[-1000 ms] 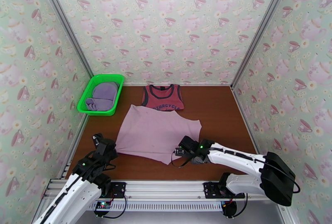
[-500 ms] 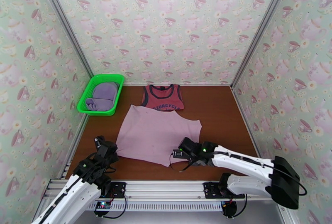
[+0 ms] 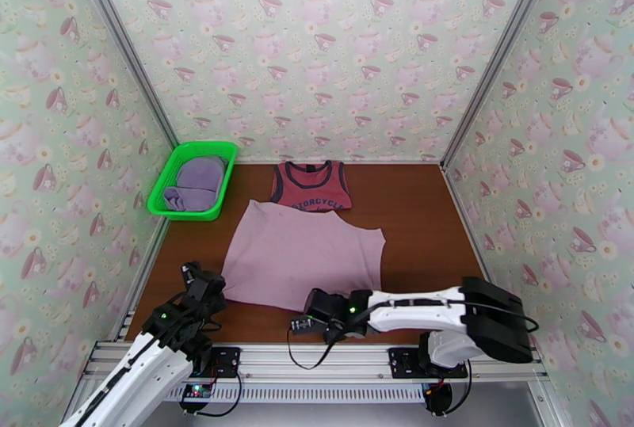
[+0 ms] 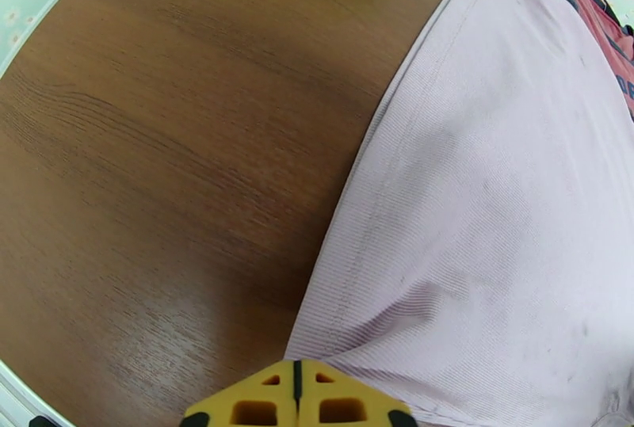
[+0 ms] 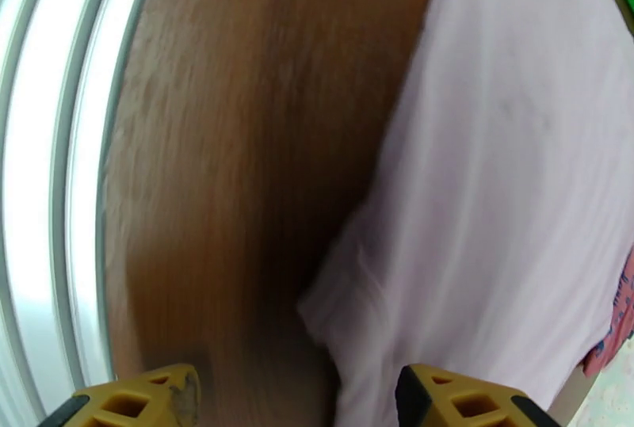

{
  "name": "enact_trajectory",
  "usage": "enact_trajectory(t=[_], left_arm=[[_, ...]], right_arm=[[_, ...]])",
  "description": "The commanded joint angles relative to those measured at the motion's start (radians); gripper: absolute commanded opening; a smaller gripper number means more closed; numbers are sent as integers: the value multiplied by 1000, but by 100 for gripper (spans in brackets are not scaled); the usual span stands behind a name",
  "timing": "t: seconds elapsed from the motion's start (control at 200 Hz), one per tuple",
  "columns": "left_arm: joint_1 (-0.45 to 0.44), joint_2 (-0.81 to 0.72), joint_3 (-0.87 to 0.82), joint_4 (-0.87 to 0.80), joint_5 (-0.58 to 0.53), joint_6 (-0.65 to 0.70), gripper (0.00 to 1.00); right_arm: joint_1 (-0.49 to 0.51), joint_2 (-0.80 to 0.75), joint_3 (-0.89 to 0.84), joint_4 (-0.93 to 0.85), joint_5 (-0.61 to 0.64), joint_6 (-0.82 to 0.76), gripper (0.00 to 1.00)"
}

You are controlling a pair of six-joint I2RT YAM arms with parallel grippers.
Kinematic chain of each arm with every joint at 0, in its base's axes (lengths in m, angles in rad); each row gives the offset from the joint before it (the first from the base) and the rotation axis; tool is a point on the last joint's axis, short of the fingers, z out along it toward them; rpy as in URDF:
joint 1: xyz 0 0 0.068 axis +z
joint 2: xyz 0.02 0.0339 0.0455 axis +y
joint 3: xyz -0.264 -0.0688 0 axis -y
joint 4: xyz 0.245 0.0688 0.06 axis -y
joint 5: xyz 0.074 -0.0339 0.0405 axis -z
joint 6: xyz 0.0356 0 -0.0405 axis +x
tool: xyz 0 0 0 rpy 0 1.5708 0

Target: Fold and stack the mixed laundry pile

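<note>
Pink shirt (image 3: 301, 258): we count one.
Red top (image 3: 311, 185): one.
Basket (image 3: 189, 215): one, purple laundry (image 3: 198, 177) inside.
Left gripper (image 4: 297, 397): pressed together.
Right gripper (image 5: 293, 401): spread, empty.

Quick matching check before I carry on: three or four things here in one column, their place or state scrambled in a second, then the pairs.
1 pink shirt
2 red tank top
3 purple clothes
4 right gripper

A in the green basket
B jaws open
C spread flat in the middle of the table
D at the far end

Pairs: 1-C, 2-D, 3-A, 4-B
</note>
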Motion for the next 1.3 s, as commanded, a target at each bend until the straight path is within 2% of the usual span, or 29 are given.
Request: enact_trajectory(t=[0.0,0.18,0.391,0.506,0.661,1.057,1.187,1.292], left_arm=[[-5,-12,-8,-104,-124,-334,0],[-7,-21,-12,-104,-125,-334,0],[-9,-22,-12,-104,-127,-334,0],[-11,-35,-12,-114,-124,-343,0],[-16,-65,-19,-140,-114,-378,0],[-49,-136,-23,-214,-102,-464,0],[-49,-103,15,-200,-130,-443,0],[-48,-14,80,-164,-163,-397,0]], right_arm=[[19,41,54,83,-4,52,69],[25,75,52,89,32,97,65],[25,94,33,98,70,141,47],[27,109,30,104,80,157,30],[35,119,26,111,54,169,0],[103,97,7,97,56,167,0],[102,68,1,91,79,172,0],[99,31,4,78,98,173,0]])
